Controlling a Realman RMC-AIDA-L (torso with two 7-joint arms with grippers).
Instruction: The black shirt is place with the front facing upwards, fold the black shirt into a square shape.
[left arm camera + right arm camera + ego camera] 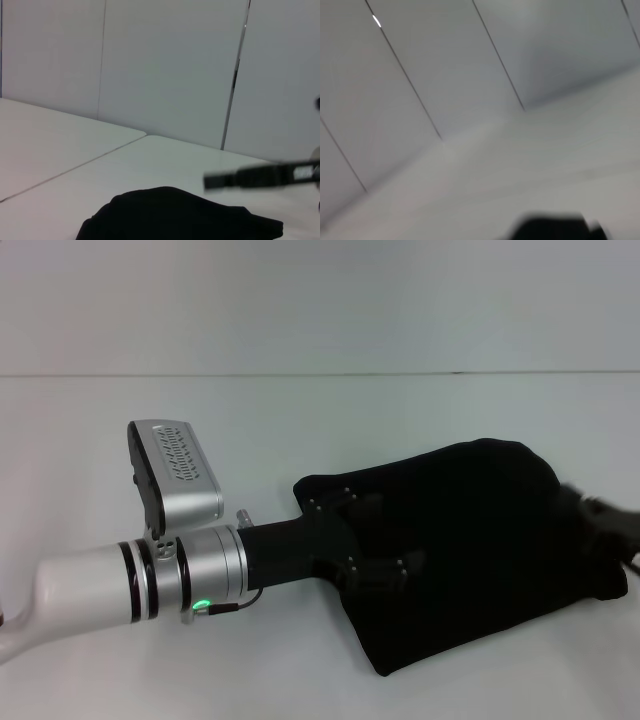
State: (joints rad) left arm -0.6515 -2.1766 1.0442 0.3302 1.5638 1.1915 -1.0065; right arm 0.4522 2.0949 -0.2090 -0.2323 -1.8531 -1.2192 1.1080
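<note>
Well along, by the look of it: shirt (470,550) already gathered into a compact dark bundle, lying on the white tabletop (300,420) right of centre in the head view, roughly four-sided but skewed, with a rounded far edge and a corner poking toward the near side. No sleeves sticking out, no lettering or label on show, so presumably folded inward or underneath. Left hand (375,535) reaching in from the left, low over the bundle's left edge and seemingly touching or pressing the cloth there; black fingers against black fabric, but spread open, not closed or pinching a fold. Right hand (600,525) at the bundle's right edge, only partly in frame and smeared; grip impossible to tell, whether open or closed, or on a fold of cloth. From the left wrist view, only a low black hump of the shirt (175,215) on the tabletop, with a dark blurred bar beyond it, probably part of the other arm. From the right wrist view, just a dark patch at the frame's lower edge, not identifiable. Judged remaining: squaring up the outline, flattening the rounded far edge, tucking the stray near corner, perhaps one more fold if the shape is meant to be smaller, then drawing both arms clear.
</note>
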